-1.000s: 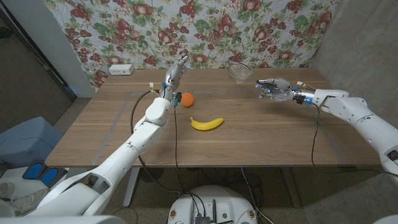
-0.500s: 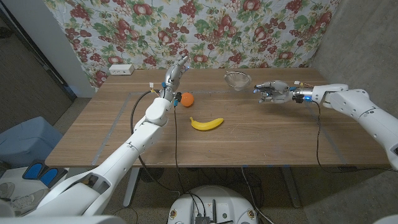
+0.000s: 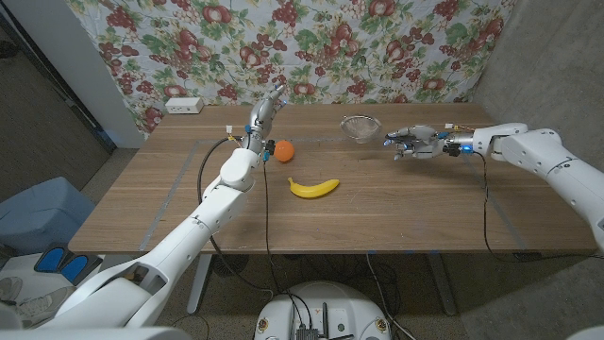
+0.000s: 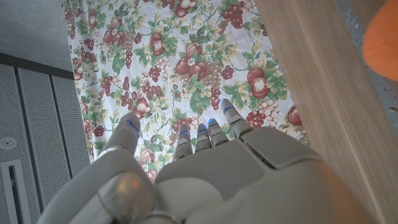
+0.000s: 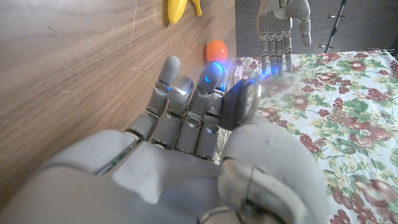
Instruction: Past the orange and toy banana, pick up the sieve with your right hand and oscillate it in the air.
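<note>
Two fruits lie on the wooden desk (image 3: pixel 142 198) between the arms: a round orange (image 3: pixel 283 150) just beside the left arm, and a curved yellow toy banana (image 3: pixel 313 188) nearer the desk's front edge. Both sit well apart from the small round wire-mesh sieve (image 3: pixel 359 125), which is at the far side of the desk in front of the fruit-print floral curtain (image 3: pixel 311 42). A white power strip (image 3: pixel 183 104) rests at the far left corner. The right hand (image 3: pixel 413 143) grips the sieve's handle, fingers curled around it with the bowl reaching out towards the orange. The left hand (image 3: pixel 268 106) is raised behind the orange, fingers apart and holding nothing. Compared with a second ago, the sieve sits lower and has swung leftwards.
</note>
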